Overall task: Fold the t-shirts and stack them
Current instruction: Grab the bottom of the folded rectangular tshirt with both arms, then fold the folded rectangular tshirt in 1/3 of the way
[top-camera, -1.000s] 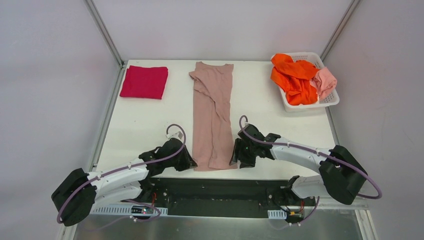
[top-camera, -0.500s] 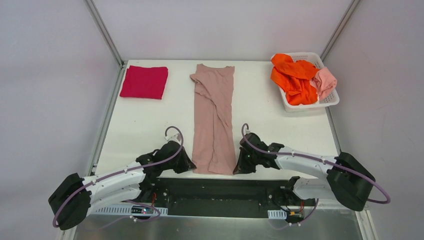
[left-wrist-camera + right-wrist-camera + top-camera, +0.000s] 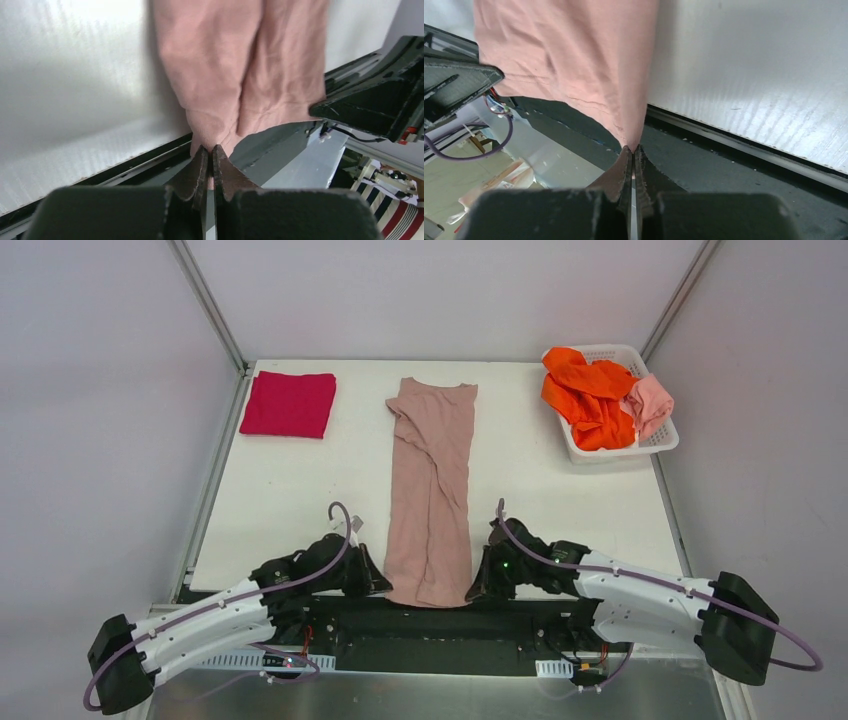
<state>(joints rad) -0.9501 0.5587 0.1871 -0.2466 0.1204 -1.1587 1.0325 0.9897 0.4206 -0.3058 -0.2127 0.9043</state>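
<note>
A: Item: pink tee (image 3: 430,490), lengthwise on table (image 3: 300,490), hem overhanging near edge.
B: Handling: light, limp; take by hem corners. Left gripper (image 3: 209,148), right gripper (image 3: 632,147): each pinched closed on one.

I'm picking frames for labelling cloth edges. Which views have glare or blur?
Top external: evenly lit and sharp, the dusty-pink t-shirt clear. Left wrist: glare on the table, the left fingers soft. Right wrist: sheen on the table, the right fingers blurred.
</note>
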